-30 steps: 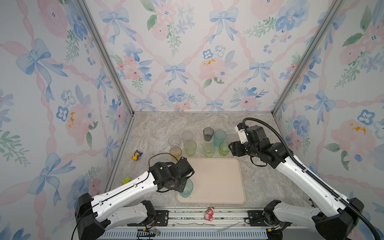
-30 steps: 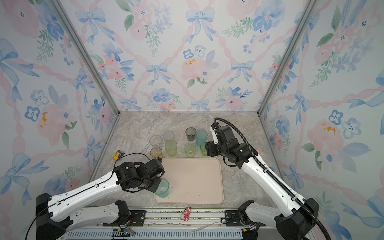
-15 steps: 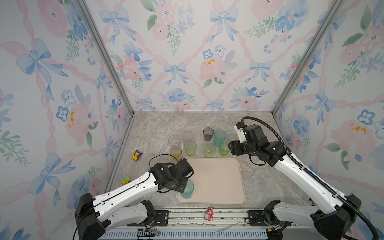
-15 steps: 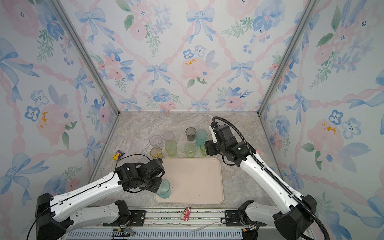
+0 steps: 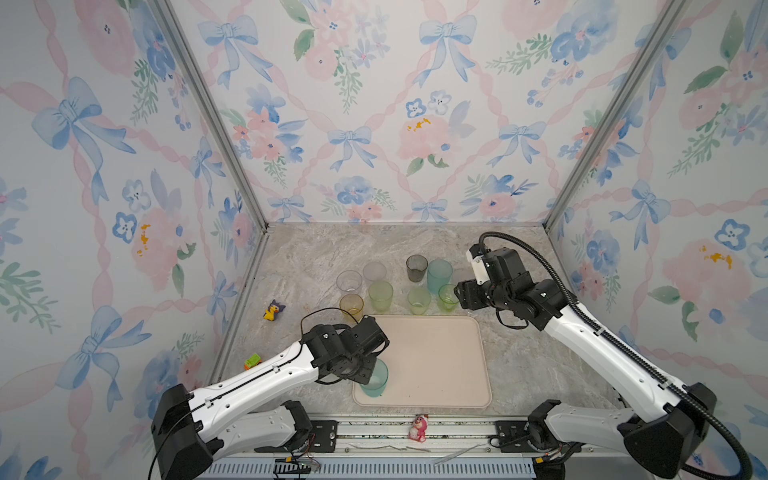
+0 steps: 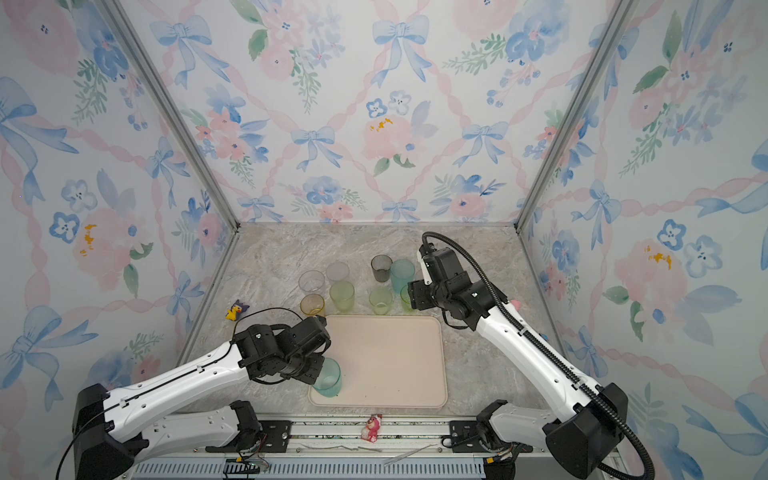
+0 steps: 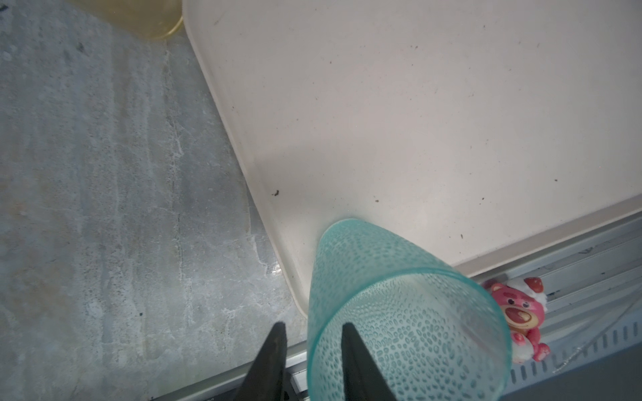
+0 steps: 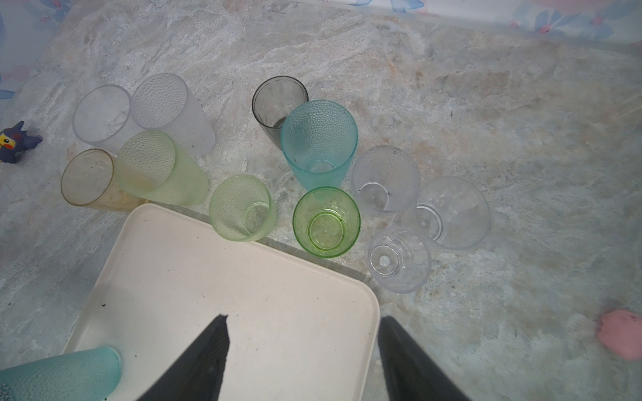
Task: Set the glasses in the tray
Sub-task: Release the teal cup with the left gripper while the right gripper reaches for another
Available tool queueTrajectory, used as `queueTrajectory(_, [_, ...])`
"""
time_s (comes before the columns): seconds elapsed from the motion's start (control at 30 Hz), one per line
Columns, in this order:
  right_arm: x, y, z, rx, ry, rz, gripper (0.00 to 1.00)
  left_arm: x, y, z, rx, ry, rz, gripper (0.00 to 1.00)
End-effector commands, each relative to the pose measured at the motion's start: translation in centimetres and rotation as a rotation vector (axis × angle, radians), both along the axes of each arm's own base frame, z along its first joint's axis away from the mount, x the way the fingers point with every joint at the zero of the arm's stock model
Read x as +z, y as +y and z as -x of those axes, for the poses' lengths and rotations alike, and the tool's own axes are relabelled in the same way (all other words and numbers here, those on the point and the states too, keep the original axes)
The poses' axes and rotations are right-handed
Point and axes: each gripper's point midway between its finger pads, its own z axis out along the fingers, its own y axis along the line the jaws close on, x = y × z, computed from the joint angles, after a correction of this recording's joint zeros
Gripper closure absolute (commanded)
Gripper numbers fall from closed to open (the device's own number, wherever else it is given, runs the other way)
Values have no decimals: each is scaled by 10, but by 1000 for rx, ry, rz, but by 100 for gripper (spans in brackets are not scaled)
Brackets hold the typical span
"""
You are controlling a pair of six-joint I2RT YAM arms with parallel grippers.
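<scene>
Teal bumpy plastic glass (image 5: 376,380) stands in the near left corner of the big flat cream tray (image 5: 436,361) in both top views. The other glasses (image 5: 380,295) stand on the stone table (image 5: 311,257) behind it.

Left wrist view: the left gripper (image 7: 311,324) is a little open, one finger each side of the teal rim, not pinching.

Right wrist view: the right gripper (image 8: 302,316) is wide open, holding nothing.
</scene>
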Motion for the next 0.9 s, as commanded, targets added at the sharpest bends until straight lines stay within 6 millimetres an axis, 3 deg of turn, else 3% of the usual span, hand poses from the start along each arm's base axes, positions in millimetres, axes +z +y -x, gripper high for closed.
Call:
queueTrajectory(0.0, [5,4,-3,9,-7,15,29,18,-2,-9,-2,-59,22,68])
queueTrajectory(0.07, [5,3,-6,-1,-8,28,29,31,-3,-15,-1,-104,43,68])
queueTrajectory(0.2, [10,-1,-21,-36,-13,58,31,79,-4,-34,14,-249,120,68])
queueTrajectory(0.33, [11,-7,-46,-78,14,52,41,132,6,-67,55,-433,137,69])
queueTrajectory(0.5, [-1,-14,-78,-117,91,62,53,170,-2,-114,63,-646,183,70])
queueTrajectory(0.63, [-24,-13,-99,-119,167,71,62,175,-11,-147,69,-713,240,70])
queueTrajectory(0.87, [-51,-2,-119,-108,227,76,62,156,-20,-177,52,-677,237,70])
